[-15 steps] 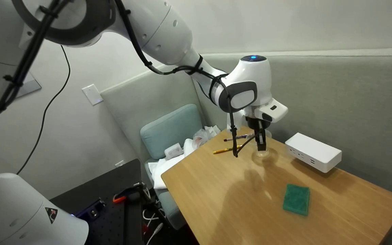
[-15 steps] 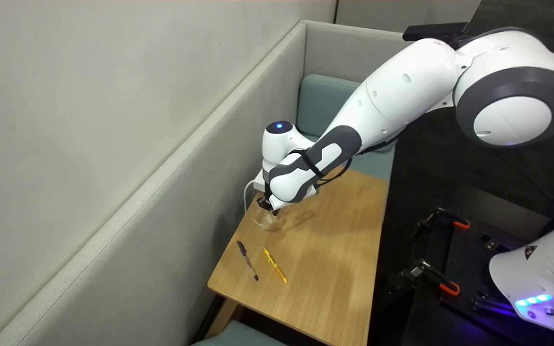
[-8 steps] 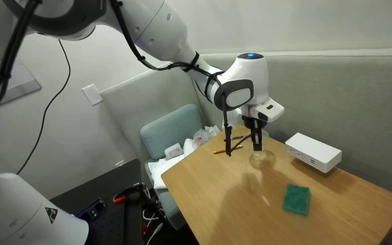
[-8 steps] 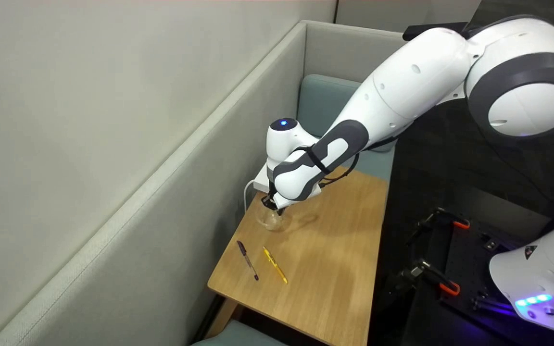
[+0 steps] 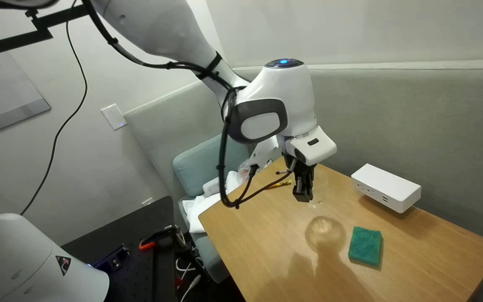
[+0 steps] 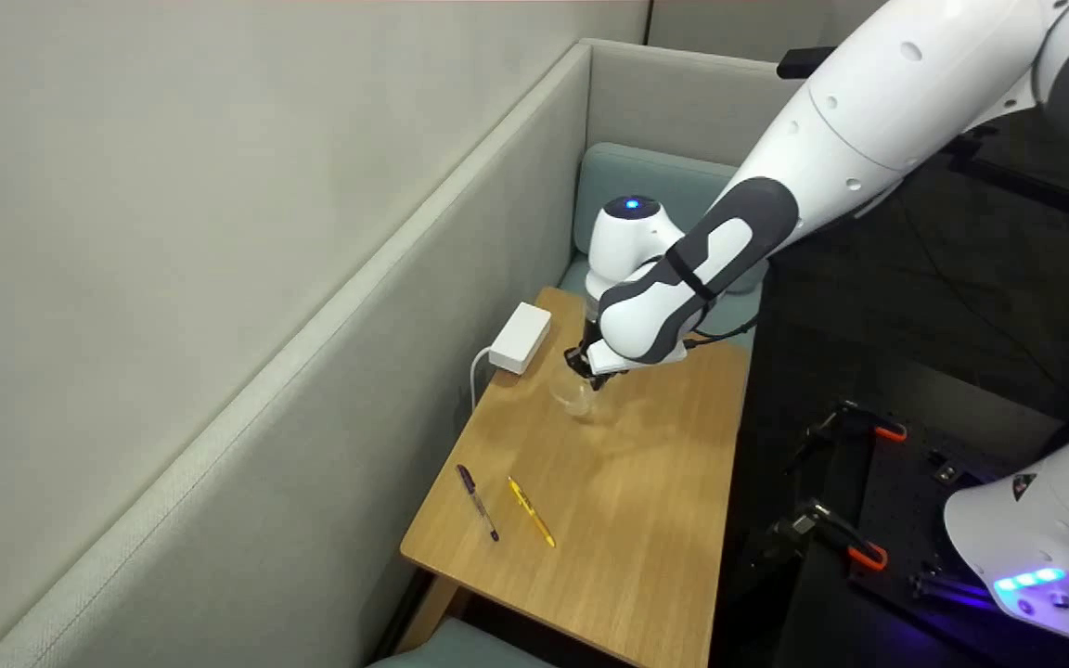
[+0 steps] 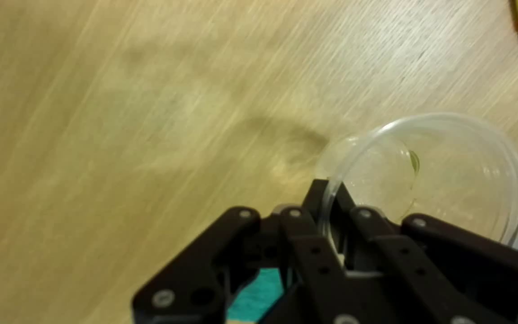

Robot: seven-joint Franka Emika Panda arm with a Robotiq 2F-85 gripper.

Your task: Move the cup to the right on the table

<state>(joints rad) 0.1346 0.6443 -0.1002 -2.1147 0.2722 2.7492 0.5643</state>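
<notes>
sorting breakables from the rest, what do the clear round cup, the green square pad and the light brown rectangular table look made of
Clear round cup: glossy plastic or glass, can't tell which; see-through, with rim highlights.
Green square pad: probably matt fabric or sponge; no shine.
Light brown rectangular table: seemingly satin wood or laminate; straight grain, soft sheen.

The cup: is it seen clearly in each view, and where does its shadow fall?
Wrist view: rim of the cup fairly clear, the gripper soft near the bottom edge; both exterior views: cup faint against the table; in an exterior view: round shadow on the table, beside the green sponge.
</notes>
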